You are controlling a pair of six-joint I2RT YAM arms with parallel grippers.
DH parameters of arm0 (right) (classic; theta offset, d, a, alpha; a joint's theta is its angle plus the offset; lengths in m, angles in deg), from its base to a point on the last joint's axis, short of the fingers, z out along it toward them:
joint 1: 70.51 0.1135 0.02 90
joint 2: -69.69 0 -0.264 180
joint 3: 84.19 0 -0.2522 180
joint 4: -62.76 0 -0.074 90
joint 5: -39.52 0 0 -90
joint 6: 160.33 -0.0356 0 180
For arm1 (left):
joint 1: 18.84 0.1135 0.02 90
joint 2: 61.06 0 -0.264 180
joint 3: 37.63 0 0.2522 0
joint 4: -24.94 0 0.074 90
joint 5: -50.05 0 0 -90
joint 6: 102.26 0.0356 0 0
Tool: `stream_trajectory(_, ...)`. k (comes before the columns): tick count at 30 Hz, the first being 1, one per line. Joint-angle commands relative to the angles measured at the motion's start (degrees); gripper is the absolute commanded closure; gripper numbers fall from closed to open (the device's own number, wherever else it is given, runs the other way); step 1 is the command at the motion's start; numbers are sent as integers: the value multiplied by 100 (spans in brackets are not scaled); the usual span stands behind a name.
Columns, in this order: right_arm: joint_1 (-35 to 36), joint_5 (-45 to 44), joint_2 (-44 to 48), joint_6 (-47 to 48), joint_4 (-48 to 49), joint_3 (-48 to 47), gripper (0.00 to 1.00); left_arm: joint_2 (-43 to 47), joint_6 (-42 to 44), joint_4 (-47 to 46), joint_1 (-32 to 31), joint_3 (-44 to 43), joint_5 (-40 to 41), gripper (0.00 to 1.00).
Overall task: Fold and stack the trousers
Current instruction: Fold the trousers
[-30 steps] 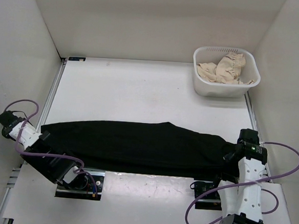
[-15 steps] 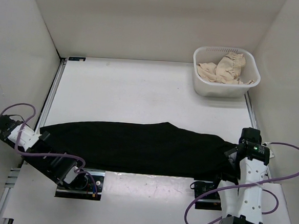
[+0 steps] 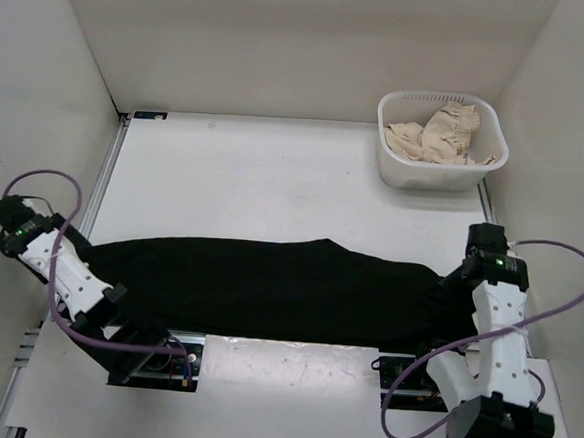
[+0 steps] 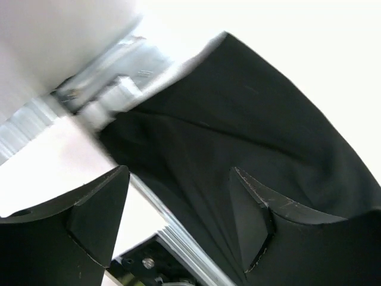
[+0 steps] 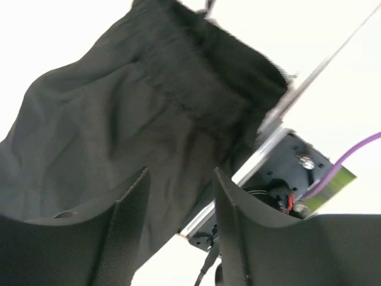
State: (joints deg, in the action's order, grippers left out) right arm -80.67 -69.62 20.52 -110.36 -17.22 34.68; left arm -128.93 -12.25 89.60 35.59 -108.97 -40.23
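Note:
The black trousers lie stretched out lengthwise across the near part of the table, one end at each arm. My left gripper hovers over their left end; in the left wrist view it stands open above the dark fabric with nothing between the fingers. My right gripper is at the trousers' right end. In the right wrist view it is open too, jaws narrower, over the gathered waistband, not touching the cloth.
A white basket holding beige cloth stands at the back right. White walls enclose the table on three sides. A metal rail and the arm bases run along the near edge, under the trousers' front hem.
Both grippers were shut on the trousers' ends a second ago and have let go. The arms have drawn back slightly; the trousers stay flat where they lay.

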Motion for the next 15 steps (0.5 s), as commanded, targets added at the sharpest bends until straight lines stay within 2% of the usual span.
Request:
stream_trajectory(1,783,86,-347,-214,460,-71,52,345,-1,500,-547,220,-281,21)
stream_trajectory(2,926,85,-418,-294,521,-18,57,345,-1,500,-809,299,-280,21)
stream_trajectory(4,1216,164,-628,-435,801,210,61,267,-1,247,-1065,528,-280,21)
stream_trajectory(7,1296,304,-1110,-567,1205,517,69,-399,-1,-410,-1689,599,35,26)
stream_trajectory(8,1349,305,-1226,-619,1312,571,69,-567,-1,-544,-2039,651,315,27)
stream_trajectory(11,1349,305,-1805,-681,1629,651,70,-1216,-1,-843,-2507,844,808,32)
stream_trajectory(15,1349,51,-2824,-681,2024,546,74,-1649,-1,-1563,-3148,1599,1599,35)
